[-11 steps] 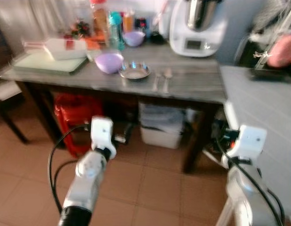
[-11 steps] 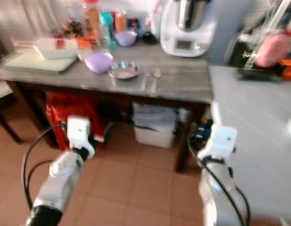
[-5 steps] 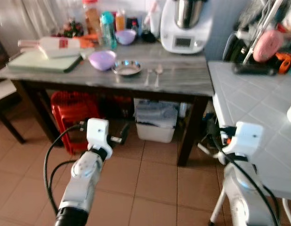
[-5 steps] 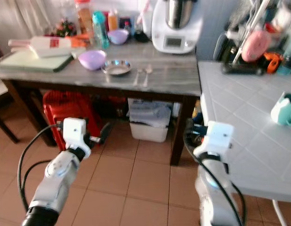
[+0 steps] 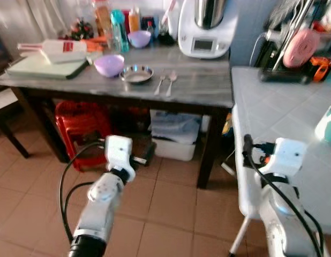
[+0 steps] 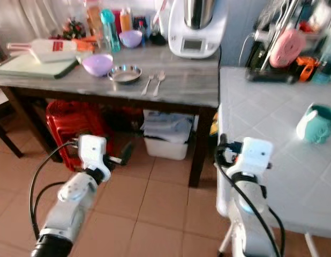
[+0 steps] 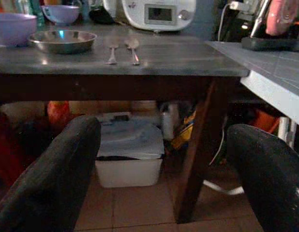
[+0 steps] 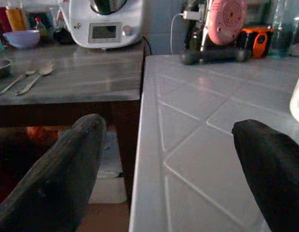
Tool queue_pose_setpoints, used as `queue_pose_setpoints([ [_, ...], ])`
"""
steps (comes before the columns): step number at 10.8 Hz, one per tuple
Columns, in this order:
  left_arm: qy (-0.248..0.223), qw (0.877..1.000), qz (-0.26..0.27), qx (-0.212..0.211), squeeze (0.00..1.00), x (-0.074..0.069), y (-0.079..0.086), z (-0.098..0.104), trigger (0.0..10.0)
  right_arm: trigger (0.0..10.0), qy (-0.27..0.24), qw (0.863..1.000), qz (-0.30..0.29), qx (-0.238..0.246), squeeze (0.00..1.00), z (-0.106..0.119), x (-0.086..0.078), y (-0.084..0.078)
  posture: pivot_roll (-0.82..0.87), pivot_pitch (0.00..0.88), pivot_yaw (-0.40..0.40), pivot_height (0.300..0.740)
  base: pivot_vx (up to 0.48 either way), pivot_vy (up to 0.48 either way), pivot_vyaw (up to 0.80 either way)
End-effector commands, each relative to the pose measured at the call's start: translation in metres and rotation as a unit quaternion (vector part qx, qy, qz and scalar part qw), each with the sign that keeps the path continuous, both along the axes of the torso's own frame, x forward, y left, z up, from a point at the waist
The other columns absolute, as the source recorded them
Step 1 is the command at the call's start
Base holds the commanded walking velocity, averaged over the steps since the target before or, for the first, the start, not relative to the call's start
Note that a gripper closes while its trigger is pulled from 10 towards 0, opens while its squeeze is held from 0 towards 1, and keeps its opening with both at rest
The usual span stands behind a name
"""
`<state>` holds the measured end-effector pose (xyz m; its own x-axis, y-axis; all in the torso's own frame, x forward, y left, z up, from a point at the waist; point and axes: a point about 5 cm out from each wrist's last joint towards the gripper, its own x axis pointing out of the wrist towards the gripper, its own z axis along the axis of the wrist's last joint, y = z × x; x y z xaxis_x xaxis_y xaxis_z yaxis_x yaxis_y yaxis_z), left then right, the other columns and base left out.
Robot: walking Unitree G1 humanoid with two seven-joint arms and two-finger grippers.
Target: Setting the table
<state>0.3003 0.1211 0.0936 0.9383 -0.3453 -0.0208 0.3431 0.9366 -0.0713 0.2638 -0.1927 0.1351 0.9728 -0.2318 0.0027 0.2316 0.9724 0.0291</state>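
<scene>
The robot stands back from a grey wooden table (image 5: 197, 91) and holds nothing. The left gripper (image 7: 159, 174) and the right gripper (image 8: 164, 169) are both carried low in front of the body, each with its 2 black fingers spread wide apart.

Compared with 1 second ago, the whole head view has shifted: more of the white tiled counter (image 6: 272, 134) on the right is now in frame, including a teal mug (image 6: 315, 123). This is camera motion from the robot turning or stepping, not motion of the objects. The picture is also sharper.

The tableware sits untouched on the table: a steel dish (image 5: 136, 74), a lilac bowl (image 5: 109, 65) just beside it, and 2 spoons (image 5: 165, 84) lying side by side near the dish. A white kitchen appliance (image 5: 205, 27) stands behind them.

Judged status: approach phase, no item yet collected. The tableware remains well apart from both grippers, so the robot must close in before reaching.
</scene>
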Motion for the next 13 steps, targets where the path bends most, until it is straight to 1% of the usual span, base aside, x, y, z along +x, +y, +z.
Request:
queue_pose_setpoints([
  [1,-0.002,1.000,0.006,0.005,0.00,0.0011,0.0072,0.0024,10.0,10.0,-0.008,1.000,0.003,0.002,0.00,0.0037,0.0031,0.0043,0.03,0.000,0.008,0.740,0.000,-0.307,0.00],
  [5,-0.002,1.000,0.002,0.008,0.00,0.0016,0.0071,0.0028,10.0,10.0,-0.017,1.000,0.001,-0.006,0.00,0.0070,0.0069,0.0034,0.03,0.000,0.007,0.740,0.000,-0.314,0.00],
  [13,0.002,1.000,-0.003,0.012,0.00,0.0012,0.0059,0.0017,10.0,10.0,-0.019,1.000,0.001,-0.002,0.00,0.0071,0.0077,0.0043,0.03,0.000,0.007,0.740,0.000,-0.318,0.00],
])
